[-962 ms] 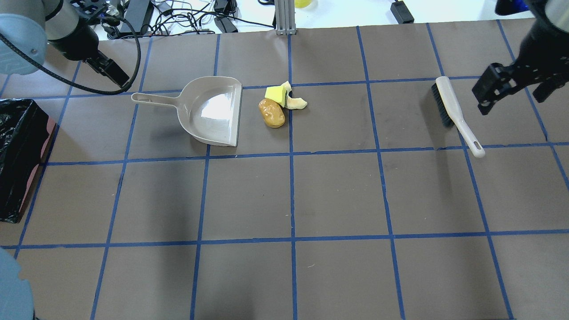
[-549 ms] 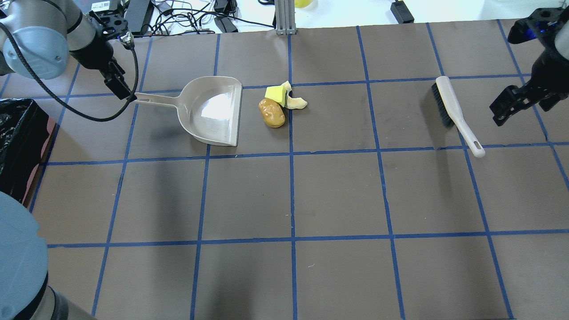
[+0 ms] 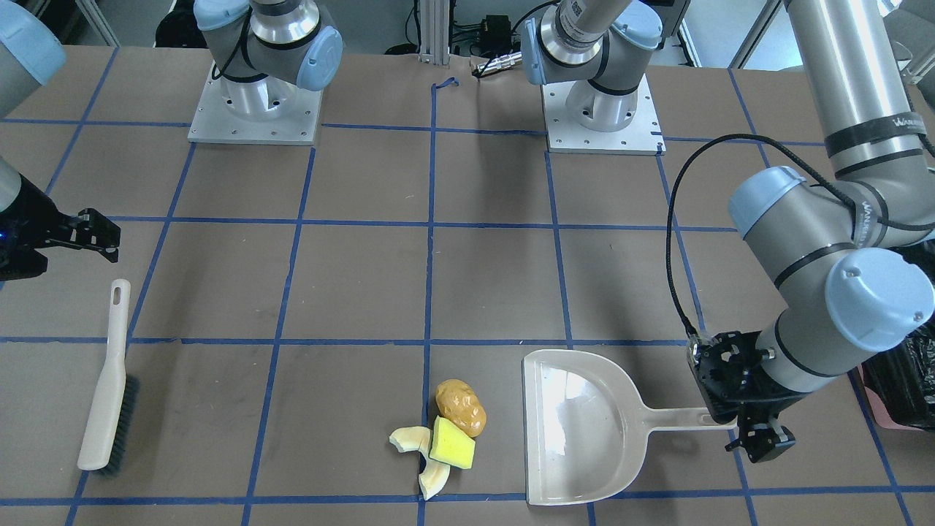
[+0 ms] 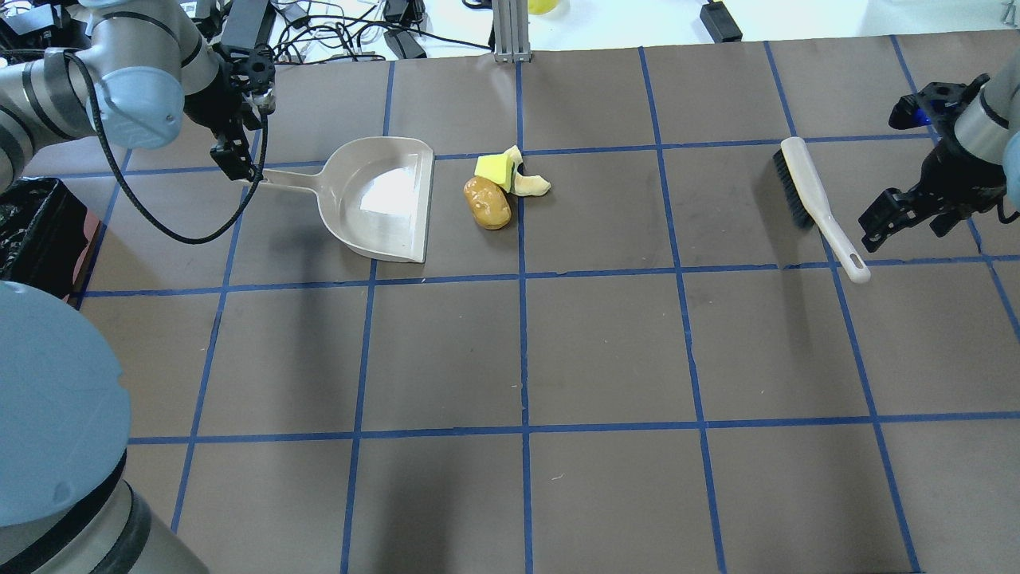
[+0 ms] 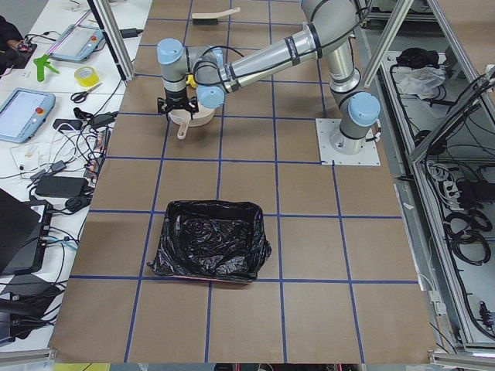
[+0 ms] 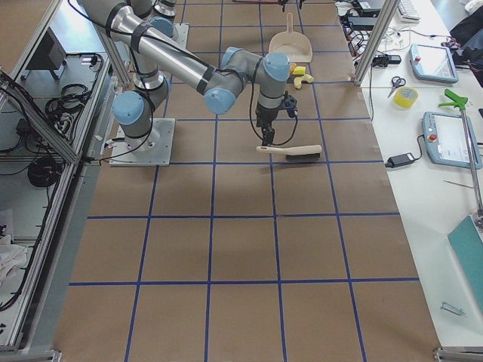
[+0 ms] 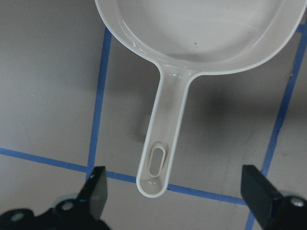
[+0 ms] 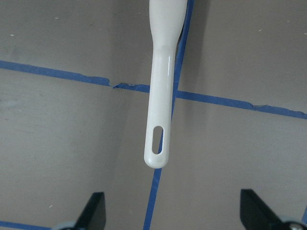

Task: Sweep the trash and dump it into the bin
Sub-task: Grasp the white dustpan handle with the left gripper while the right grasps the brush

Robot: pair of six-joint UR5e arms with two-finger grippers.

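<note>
Left gripper (image 7: 175, 186): fingers wide apart either side of the dustpan (image 7: 163, 139) handle tip, not touching. Trash (image 4: 490, 195) lay beyond the pan's mouth; bin (image 5: 207, 272) behind the gripper. Right gripper (image 8: 175, 208): fingers apart, over the brush (image 8: 160, 110) handle end. Left arm (image 3: 869, 139) lettering began "WAN", the rest illegible.

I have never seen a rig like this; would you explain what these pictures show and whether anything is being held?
Two robot arms are bolted to a table. Cameras look from above, from across the table, from both ends and from each wrist. On the table lie a dustpan, a brush and a pile of trash; a black-lined bin stands at one end. The left fingers hang open over the dustpan's handle, the right fingers over the brush's handle. Nothing is held.
</note>
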